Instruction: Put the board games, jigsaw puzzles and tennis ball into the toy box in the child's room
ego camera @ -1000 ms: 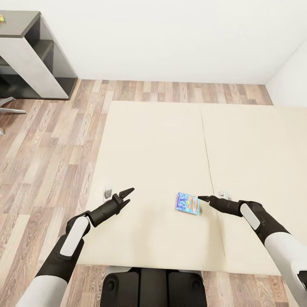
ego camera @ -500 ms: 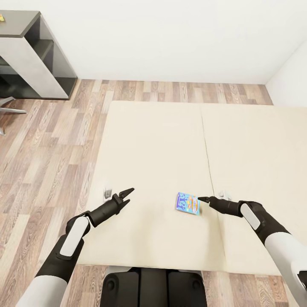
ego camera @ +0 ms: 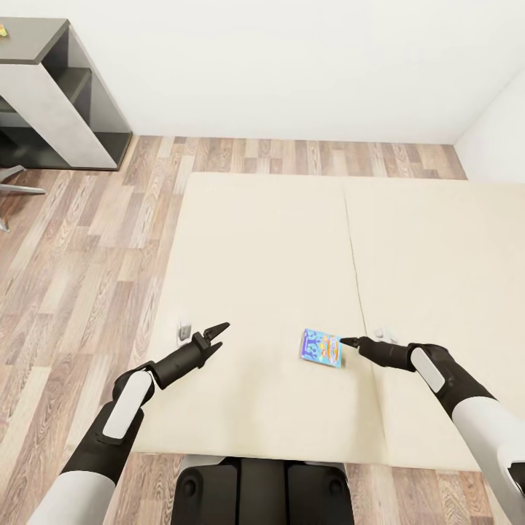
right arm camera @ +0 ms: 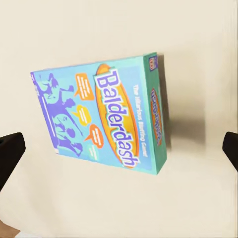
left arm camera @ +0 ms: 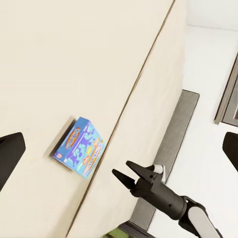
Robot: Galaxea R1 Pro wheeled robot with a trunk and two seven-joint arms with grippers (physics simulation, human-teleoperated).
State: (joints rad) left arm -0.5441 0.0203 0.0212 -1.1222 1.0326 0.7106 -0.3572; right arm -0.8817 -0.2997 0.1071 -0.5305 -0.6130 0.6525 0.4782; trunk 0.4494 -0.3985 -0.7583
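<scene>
One board game (ego camera: 321,348), the blue box printed "Balderdash", lies flat on the beige mattress of the bed (ego camera: 277,240), near its close edge and just left of the seam between the two mattress halves. We see our right pincer (ego camera: 348,340) hovering at the box's right edge, its tips at or just short of the cardboard; we cannot tell whether they touch. In the right wrist view the box (right arm camera: 104,116) sits between the two dark fingertips (right arm camera: 9,153), which stand wide apart at either side of the picture, so the jaws are spread wide and hold nothing. Our left pincer (ego camera: 217,330) hangs over the mattress well to the left of the box, its jaws wide apart and holding nothing. In the left wrist view we see the box (left arm camera: 79,147) lying on the mattress and the right pincer (left arm camera: 128,174) beside it. Far left, a grey shelf unit (ego camera: 62,95) stands on the wooden floor (ego camera: 80,248) against the white wall.
</scene>
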